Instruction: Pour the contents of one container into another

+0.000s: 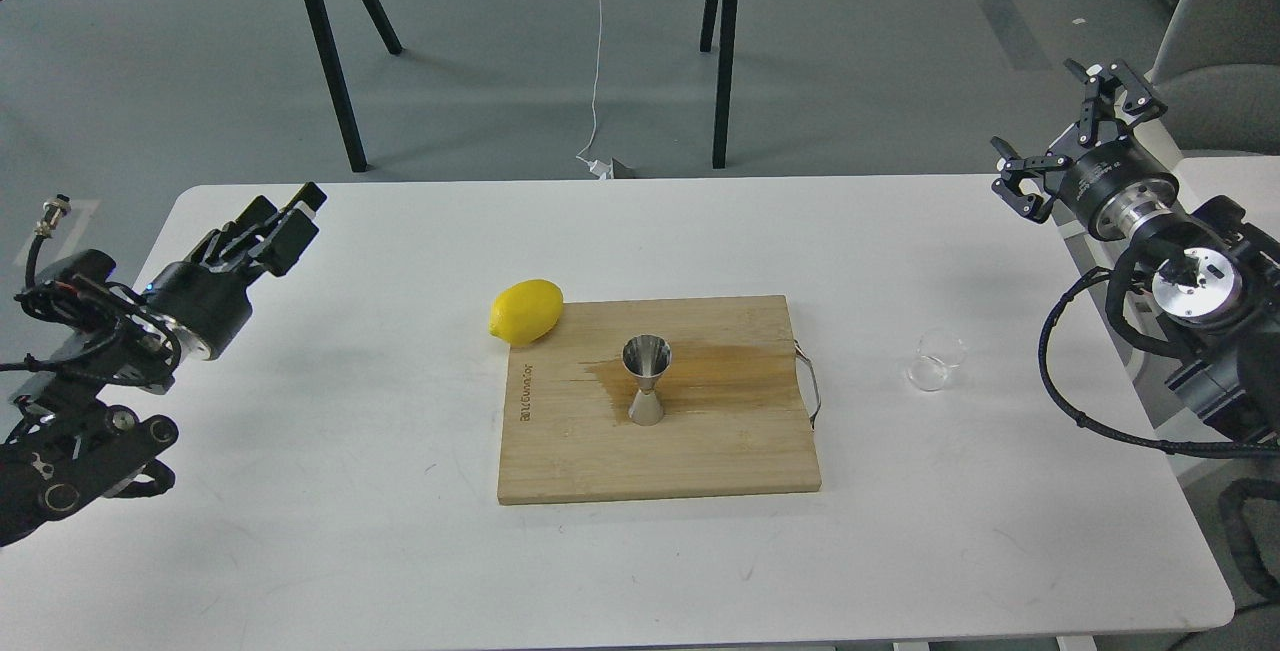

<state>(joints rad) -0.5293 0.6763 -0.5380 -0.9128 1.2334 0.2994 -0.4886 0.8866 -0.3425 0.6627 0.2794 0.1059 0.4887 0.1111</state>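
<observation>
The clear glass tumbler point(935, 359) stands upright on the white table, to the right of the wooden board, and looks empty. The steel jigger point(646, 381) stands upright at the middle of the board point(720, 456), on a dark wet stain. My left gripper point(285, 206) is open and hovers over the table's far left corner, well away from both. Raised beyond the table's right edge, above and behind the tumbler, my right gripper point(1040, 111) is open too and holds nothing.
A yellow lemon point(525, 311) lies at the board's far left corner. A metal loop handle point(808, 386) sticks out of the board's right side. Black frame legs point(330, 61) stand on the floor behind the table point(350, 531). A grey chair point(1220, 41) is at the far right.
</observation>
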